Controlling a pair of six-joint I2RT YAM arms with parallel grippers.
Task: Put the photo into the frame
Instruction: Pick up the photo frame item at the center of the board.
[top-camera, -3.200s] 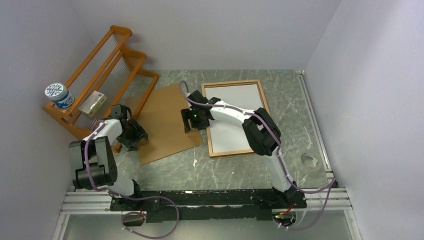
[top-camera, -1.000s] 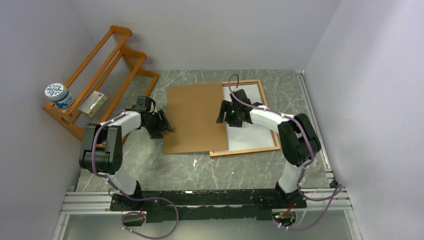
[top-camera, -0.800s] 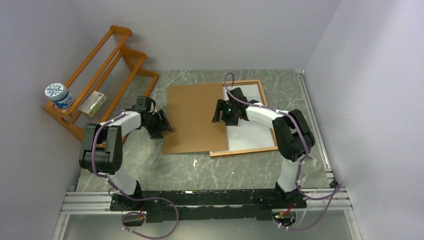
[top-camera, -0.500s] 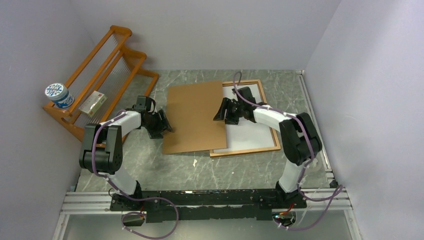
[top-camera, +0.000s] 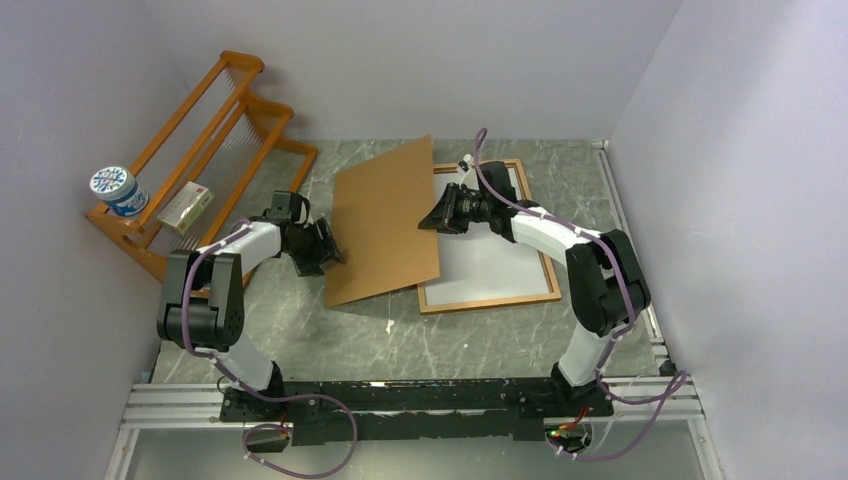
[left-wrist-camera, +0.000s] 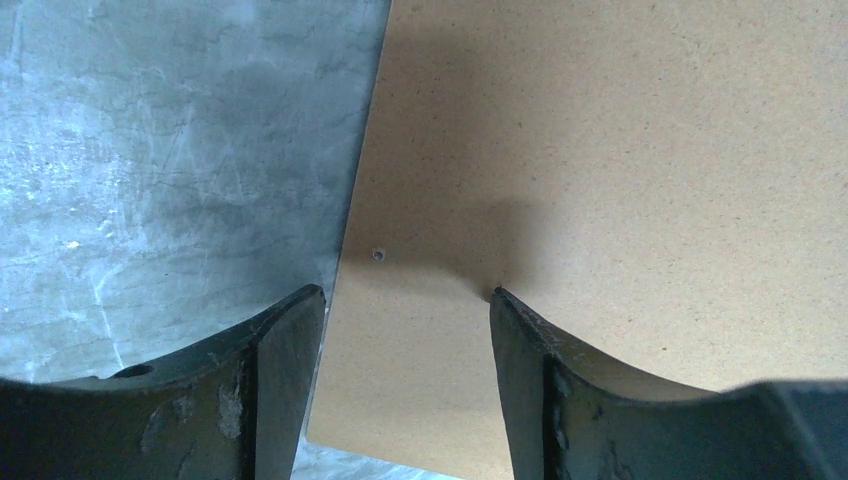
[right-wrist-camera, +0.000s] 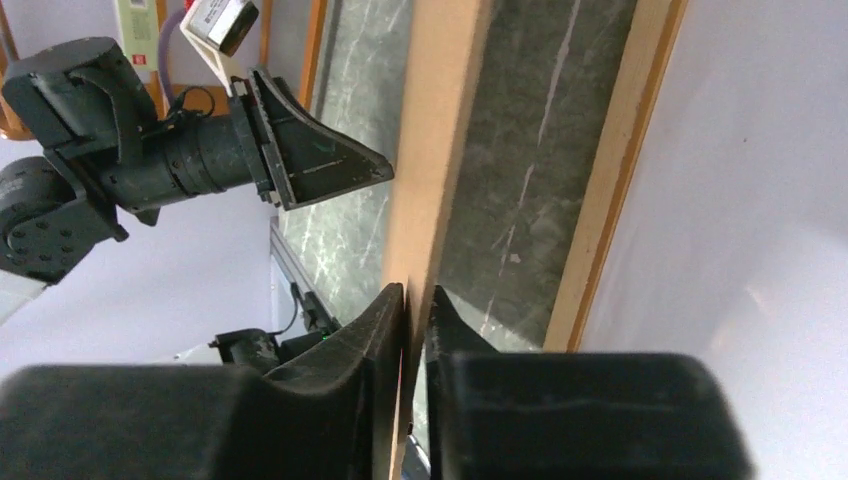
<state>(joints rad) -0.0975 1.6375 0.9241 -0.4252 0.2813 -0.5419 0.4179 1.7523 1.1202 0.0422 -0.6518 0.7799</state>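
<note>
The board (top-camera: 385, 225) is plain matte brown, finely speckled. The frame (top-camera: 490, 301) is orange-brown wood around a white panel (top-camera: 490, 255). The surface (top-camera: 480, 340) is grey-green marble with pale veins. The rack (top-camera: 200, 110) is orange, the tin (top-camera: 118, 190) white with a blue pattern, the box (top-camera: 186, 208) pale with a red mark. The left tool (left-wrist-camera: 405, 300) and right tool (right-wrist-camera: 415, 295) are black. The arms (top-camera: 540, 232) are white with black joints and purple cables (top-camera: 500, 195).

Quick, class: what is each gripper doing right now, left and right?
Left gripper: open, jaws apart at the backing board's edge, holding nothing.
Right gripper: closed on the backing board's raised edge.
</note>
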